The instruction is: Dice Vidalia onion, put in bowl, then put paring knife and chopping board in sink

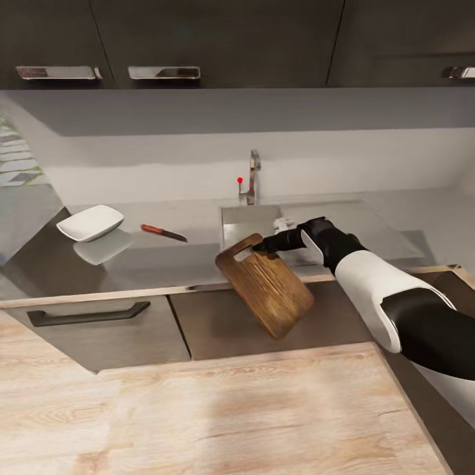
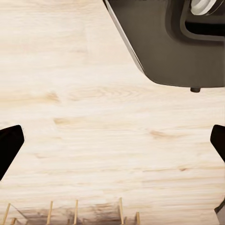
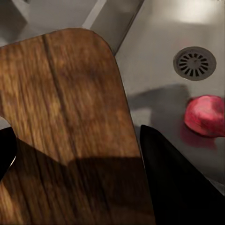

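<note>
Overhead, dark cabinets (image 1: 218, 39); below, glossy countertop (image 1: 165, 257), pale wood floor (image 1: 218, 415).

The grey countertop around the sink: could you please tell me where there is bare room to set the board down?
The glossy grey countertop lies bare between the red-handled paring knife and the light-grey sink, and along its front edge. The far left holds the white squarish bowl. The basin holds a reddish rounded object beside the drain. The right tool holds the brown wooden chopping board.
</note>
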